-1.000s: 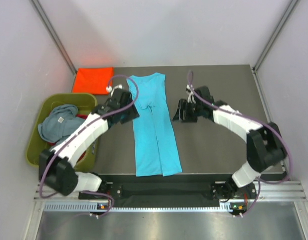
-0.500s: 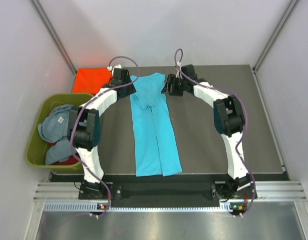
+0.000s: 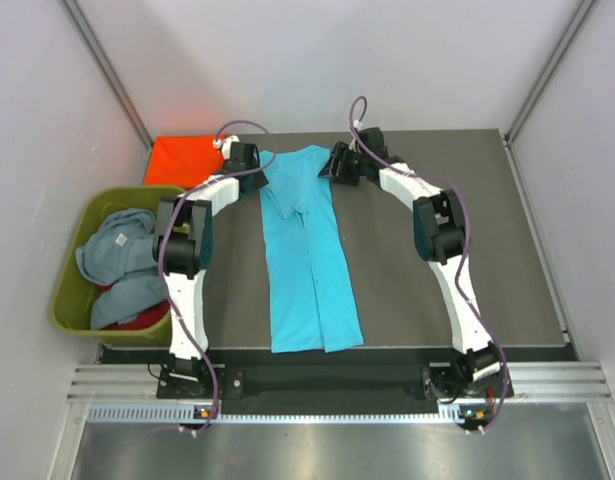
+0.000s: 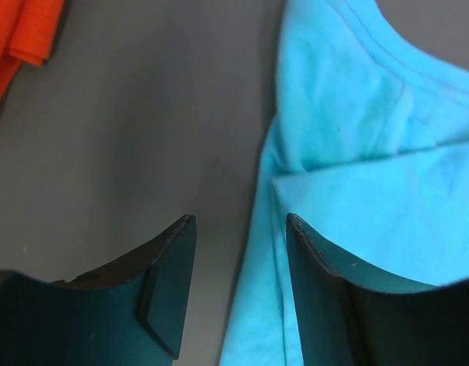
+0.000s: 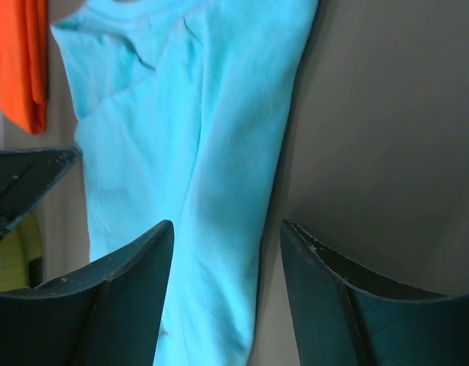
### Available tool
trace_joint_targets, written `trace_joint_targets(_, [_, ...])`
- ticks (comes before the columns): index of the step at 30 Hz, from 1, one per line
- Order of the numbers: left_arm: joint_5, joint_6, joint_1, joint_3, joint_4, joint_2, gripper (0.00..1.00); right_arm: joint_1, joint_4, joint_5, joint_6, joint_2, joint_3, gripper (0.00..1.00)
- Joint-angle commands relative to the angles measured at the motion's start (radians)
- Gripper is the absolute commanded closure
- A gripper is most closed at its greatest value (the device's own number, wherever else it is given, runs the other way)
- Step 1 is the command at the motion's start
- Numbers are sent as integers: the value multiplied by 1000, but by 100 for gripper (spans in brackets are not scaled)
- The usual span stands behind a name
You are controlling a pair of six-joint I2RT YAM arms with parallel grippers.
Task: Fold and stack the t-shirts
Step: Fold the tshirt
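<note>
Plain turquoise t-shirt [image 3: 305,250], orange-red shirt [image 3: 185,158], grey-blue shirt [image 3: 117,245], perhaps red cloth [image 3: 139,322], olive-green tub [image 3: 137,193]

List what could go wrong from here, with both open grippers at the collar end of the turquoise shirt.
1. The left gripper is open astride the left edge of the turquoise shirt. Folded-in layers show there, so it may pinch only the top one and undo the fold.
2. The right gripper straddles the opposite edge, and uneven grips could skew the next fold.
3. The folded orange-red shirt lies near the left gripper and could be nudged.
</note>
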Motion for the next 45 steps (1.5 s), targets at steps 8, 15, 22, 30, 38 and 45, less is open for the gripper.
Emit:
trace_joint_targets(8, [148,-48,41,177,111,153,53,-11,115,2,137,117,116,54])
trace_joint_targets(15, [206,-77,39,238,116,207,76,-25,149,-9,201,140,95,80])
trace_joint_targets(22, [206,-79,23,308,125,259,100,-51,190,37,209,88,49,96])
trace_joint_targets(30, [205,-103,-19,520,105,400,100,-109,235,51,188,57,-23,99])
trace_joint_targets(38, [186,-125,-42,608,93,452,98,-165,204,15,156,80,24,97])
trace_joint_targets(45, [136,-9,-42,623,-8,357,59,-182,57,-45,99,100,135,64])
